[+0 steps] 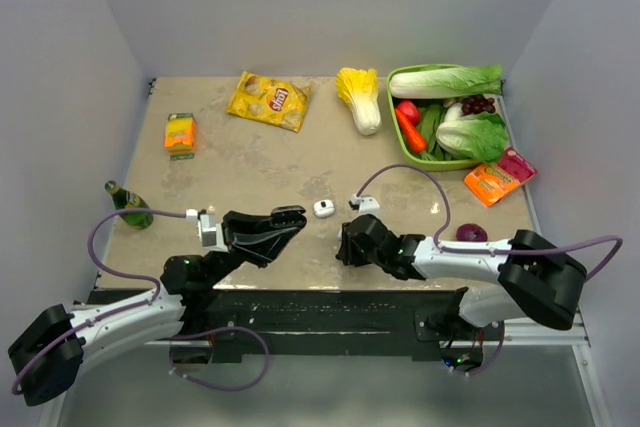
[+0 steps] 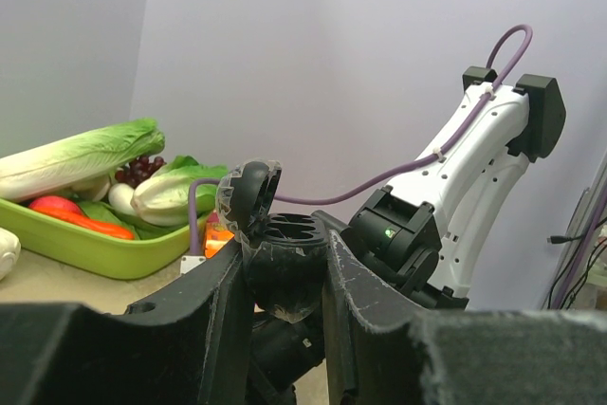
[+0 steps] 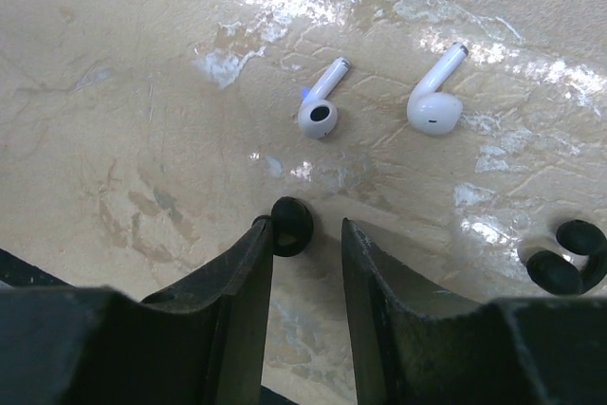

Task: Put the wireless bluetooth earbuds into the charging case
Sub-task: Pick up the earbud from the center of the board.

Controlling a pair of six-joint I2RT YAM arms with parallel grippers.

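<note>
My left gripper (image 1: 288, 219) is shut on a black charging case (image 2: 285, 263) with its lid open, held upright above the table; both empty sockets face up. My right gripper (image 3: 308, 230) is open and low over the table. A black earbud (image 3: 291, 225) lies against its left fingertip, apart from the right finger. A second black earbud (image 3: 569, 258) lies at the right edge. Two white earbuds (image 3: 320, 113) (image 3: 436, 106) lie just beyond the fingers. A white charging case (image 1: 324, 208) sits on the table between the two grippers.
A green basket (image 1: 395, 137) of vegetables stands at the back right, with an orange packet (image 1: 492, 182) and a red onion (image 1: 471, 233) near it. A cabbage (image 1: 361, 97), a chips bag (image 1: 268, 100), an orange box (image 1: 180, 133) and a green bottle (image 1: 130, 205) lie around.
</note>
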